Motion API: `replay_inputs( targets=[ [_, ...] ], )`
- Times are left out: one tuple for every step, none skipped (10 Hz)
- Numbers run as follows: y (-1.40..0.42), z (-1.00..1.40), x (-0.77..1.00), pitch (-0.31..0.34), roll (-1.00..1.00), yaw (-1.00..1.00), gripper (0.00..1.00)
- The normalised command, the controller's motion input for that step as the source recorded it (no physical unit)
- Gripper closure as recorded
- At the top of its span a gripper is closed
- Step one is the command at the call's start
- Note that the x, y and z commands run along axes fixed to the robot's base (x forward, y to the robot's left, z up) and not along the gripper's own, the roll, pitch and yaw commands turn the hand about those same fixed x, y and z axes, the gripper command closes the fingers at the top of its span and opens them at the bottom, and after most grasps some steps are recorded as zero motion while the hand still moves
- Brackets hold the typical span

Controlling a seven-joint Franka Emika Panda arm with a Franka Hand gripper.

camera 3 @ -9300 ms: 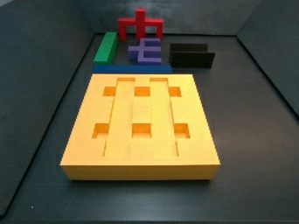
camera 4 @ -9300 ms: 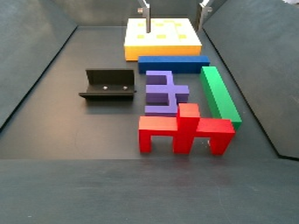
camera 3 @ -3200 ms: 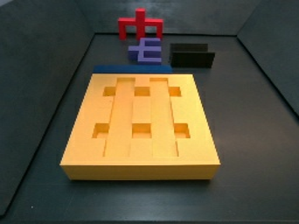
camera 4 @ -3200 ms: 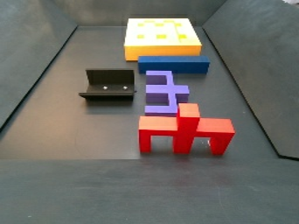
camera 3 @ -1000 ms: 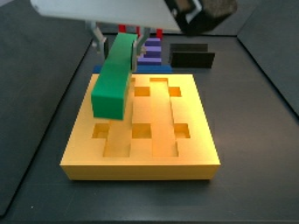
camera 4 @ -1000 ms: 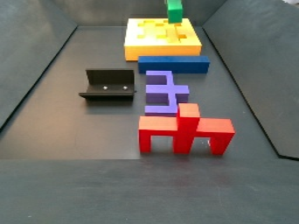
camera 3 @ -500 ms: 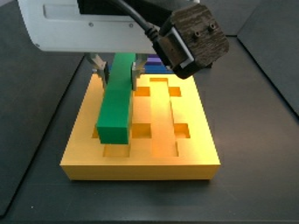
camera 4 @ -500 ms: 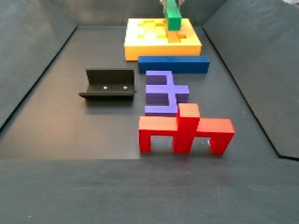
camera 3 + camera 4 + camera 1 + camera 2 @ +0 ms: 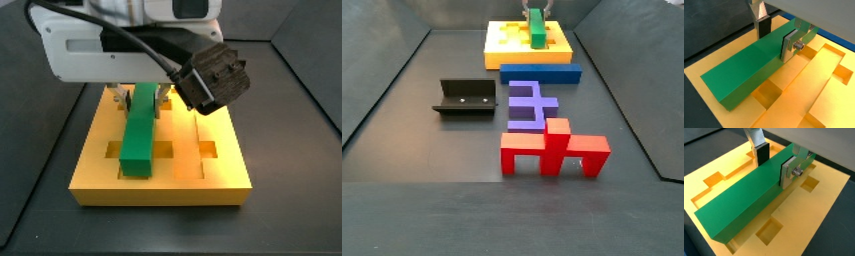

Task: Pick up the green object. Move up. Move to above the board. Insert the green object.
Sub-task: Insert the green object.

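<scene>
While the gripper point(image 9: 775, 34) hangs low over the large orange-yellow ribbed board point(image 9: 187, 170), its jaws are clamped on the long matte green rectangular bar point(image 9: 747, 70), one silver finger point(image 9: 789, 172) pressed flat against each long side, as both wrist views show. In a side view the green bar point(image 9: 139, 134) runs lengthwise along the board, about level, over a long groove, its near end by the groove's near end. Whether that near end touches the board cannot be told. On the dark desk point(image 9: 422, 140) beyond the board lie a flat blue slab point(image 9: 540, 73), a purple E-shaped block point(image 9: 529, 106), a red block point(image 9: 553, 149) and the dark L-shaped fixture point(image 9: 465, 97), all well apart from the gripper.
</scene>
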Motion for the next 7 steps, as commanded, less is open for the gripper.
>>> replay_inputs(
  targets=[
    [0.00,-0.23,0.00,0.000,0.18,0.23,1.00],
    [0.00,-0.16,-0.02,0.000,0.18,0.18,1.00],
    [0.00,-0.17,-0.07,-0.010,0.12,0.07,1.00],
    [0.00,-0.17,-0.13,-0.011,0.09,0.02,1.00],
    [0.00,-0.15,-0.23,-0.011,0.07,0.00,1.00],
    [0.00,-0.16,-0.28,-0.011,0.08,-0.04,1.00],
    [0.00,-0.14,-0.25,-0.004,0.07,-0.04,1.00]
  ],
)
